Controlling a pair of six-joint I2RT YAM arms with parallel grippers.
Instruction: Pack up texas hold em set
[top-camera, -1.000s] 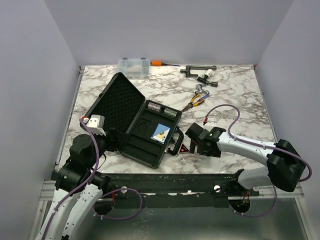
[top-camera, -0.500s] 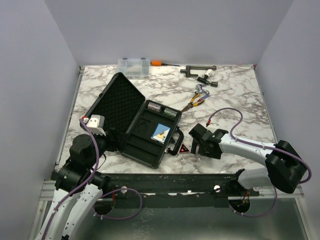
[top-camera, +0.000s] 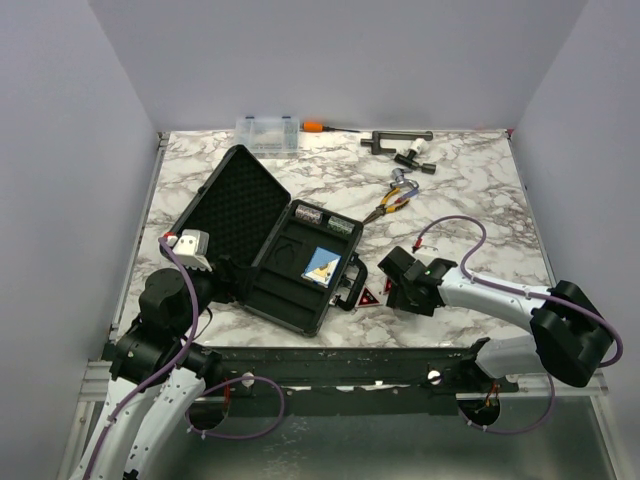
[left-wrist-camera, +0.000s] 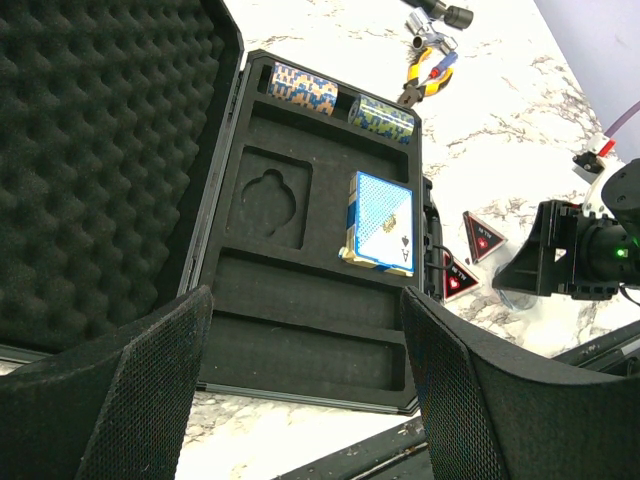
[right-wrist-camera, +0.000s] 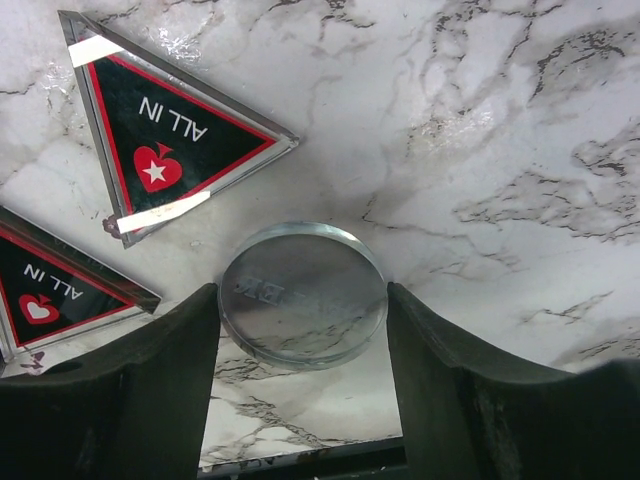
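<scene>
The black briefcase (top-camera: 292, 295) lies open, its foam-lined lid (top-camera: 228, 205) flat to the left. The blue-faced card deck (left-wrist-camera: 380, 222) sits in the moulded tray, and two patterned rolls of poker chips fill the far slots. Two red-black "ALL IN" triangles (right-wrist-camera: 165, 150) lie on the marble right of the case handle. My right gripper (top-camera: 398, 288) has a finger against each side of the clear disc (right-wrist-camera: 303, 293), just above the table. My left gripper (left-wrist-camera: 305, 296) is open and empty over the case's near edge.
At the table's back stand a clear compartment box (top-camera: 267, 133), an orange-handled screwdriver (top-camera: 322, 127) and a black T-shaped tool (top-camera: 398, 140). Pliers (top-camera: 390, 203) lie right of the case. The table's front edge runs just below my right fingers.
My right gripper has shifted a little right and away from the case handle, uncovering a second triangle. The left arm and the case have not moved.
</scene>
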